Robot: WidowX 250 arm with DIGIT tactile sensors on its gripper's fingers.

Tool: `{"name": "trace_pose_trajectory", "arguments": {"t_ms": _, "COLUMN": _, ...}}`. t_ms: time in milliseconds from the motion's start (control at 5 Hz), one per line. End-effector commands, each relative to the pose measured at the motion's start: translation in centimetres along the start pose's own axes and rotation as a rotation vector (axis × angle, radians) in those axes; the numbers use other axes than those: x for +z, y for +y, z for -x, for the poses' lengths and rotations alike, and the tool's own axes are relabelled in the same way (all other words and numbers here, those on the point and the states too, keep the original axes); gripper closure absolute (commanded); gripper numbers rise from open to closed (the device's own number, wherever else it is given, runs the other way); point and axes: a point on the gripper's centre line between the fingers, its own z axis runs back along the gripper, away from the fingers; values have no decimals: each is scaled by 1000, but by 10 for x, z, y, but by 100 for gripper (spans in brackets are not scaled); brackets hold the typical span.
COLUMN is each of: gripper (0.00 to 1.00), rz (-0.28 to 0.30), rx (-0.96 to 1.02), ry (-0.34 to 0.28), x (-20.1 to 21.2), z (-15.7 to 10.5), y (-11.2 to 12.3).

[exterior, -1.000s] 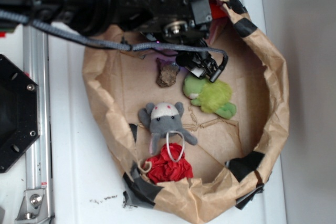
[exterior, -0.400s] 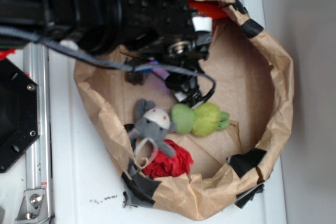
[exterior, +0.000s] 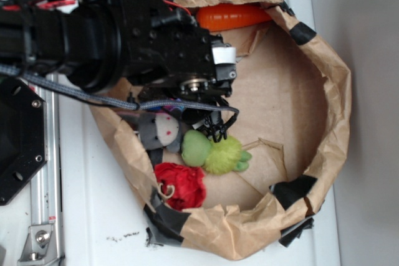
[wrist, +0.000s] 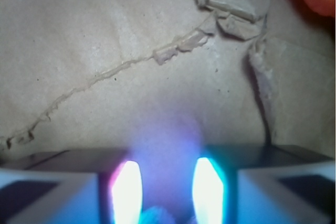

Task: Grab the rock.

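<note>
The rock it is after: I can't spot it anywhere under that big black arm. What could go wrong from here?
The rock is hidden in both views, so the gripper may close on nothing: the wrist view shows mostly bare brown paper. Its tips sit against the green plush toy and next to the grey plush mouse, so it could grab or shove a toy instead. The arm also crowds the paper wall and might crush it.

Paper basin (exterior: 330, 91) holds carrot (exterior: 234, 15), frog (exterior: 215, 152), mouse (exterior: 159, 130), perhaps red cloth (exterior: 182, 185).
</note>
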Motion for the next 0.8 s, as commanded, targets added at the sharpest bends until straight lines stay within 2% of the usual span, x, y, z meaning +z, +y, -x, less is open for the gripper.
{"name": "trace_pose_trajectory", "arguments": {"t_ms": 0, "gripper": 100, "rz": -4, "rx": 0, "ry": -34, "x": 9, "z": 1, "y": 5}}
{"name": "trace_pose_trajectory", "arguments": {"t_ms": 200, "gripper": 0, "rz": 32, "rx": 69, "ry": -102, "x": 31, "z": -4, "y": 15}}
{"name": "trace_pose_trajectory", "arguments": {"t_ms": 400, "gripper": 0, "rz": 110, "rx": 100, "ry": -219, "x": 80, "z": -11, "y": 29}}
{"name": "trace_pose_trajectory", "arguments": {"t_ms": 600, "gripper": 0, "rz": 148, "rx": 132, "ry": -288, "x": 126, "z": -12, "y": 41}}
